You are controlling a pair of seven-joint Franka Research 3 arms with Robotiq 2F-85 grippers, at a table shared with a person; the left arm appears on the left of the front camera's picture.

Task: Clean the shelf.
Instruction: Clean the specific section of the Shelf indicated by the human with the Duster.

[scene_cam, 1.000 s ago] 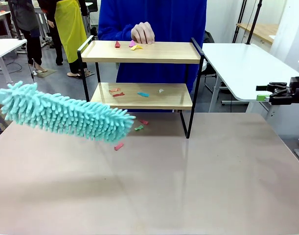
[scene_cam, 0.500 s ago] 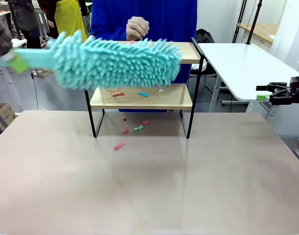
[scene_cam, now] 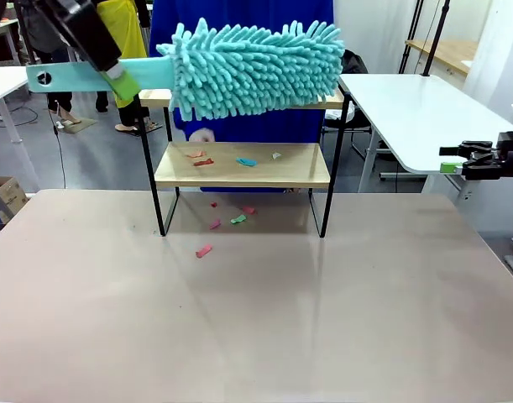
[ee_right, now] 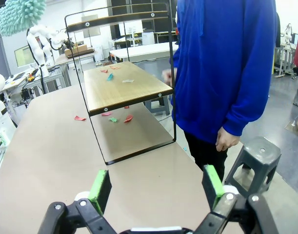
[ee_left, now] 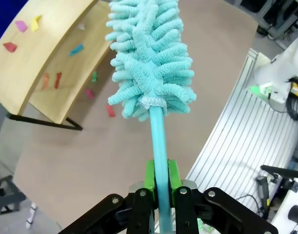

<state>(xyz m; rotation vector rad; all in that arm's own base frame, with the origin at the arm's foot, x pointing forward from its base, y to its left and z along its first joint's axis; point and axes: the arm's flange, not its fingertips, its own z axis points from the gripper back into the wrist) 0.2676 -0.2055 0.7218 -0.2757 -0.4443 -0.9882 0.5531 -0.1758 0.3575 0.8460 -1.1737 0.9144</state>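
At far left, the left gripper (scene_cam: 120,81) is seen clamped on the flat handle of a teal duster (scene_cam: 256,67); in the left wrist view the green pads (ee_left: 149,176) are pressed against both sides of that handle. The fluffy head is held level across the front of the shelf's top board; whether it touches cannot be told. The shelf (scene_cam: 239,179) stands at the far middle of the table (scene_cam: 323,319). Coloured scraps (scene_cam: 245,161) lie on both boards, and more are scattered on the table below and in front. A person in blue (scene_cam: 256,126) stands behind the shelf. At far right, the right gripper (scene_cam: 451,159) is held off the table's edge, its jaws spread wide with nothing between them.
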